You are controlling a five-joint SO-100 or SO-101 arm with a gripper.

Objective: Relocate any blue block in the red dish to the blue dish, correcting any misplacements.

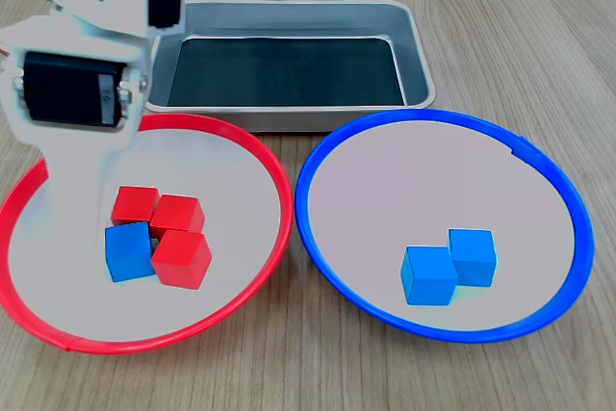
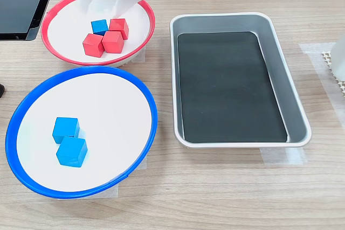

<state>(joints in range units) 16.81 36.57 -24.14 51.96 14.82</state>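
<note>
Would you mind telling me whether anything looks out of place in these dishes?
Yes: one blue block sits in the red dish, tight against three red blocks, while the other two blue blocks lie in the blue dish.

Blue block [image 1: 129, 251]: matt. Red dish [image 1: 252, 149], blue dish [image 1: 539, 166]: glossy rims, matt pale insides. Tray [image 2: 280, 57]: brushed metal. Table [image 2: 226, 187]: wood-grain.

We see the red dish [image 1: 252, 156] on the first exterior view's left holding the blue block [image 1: 129, 251] touching three red cubes [image 1: 169, 230]. The blue dish [image 1: 318, 156] on the right holds two blue cubes [image 1: 449, 267].
</note>
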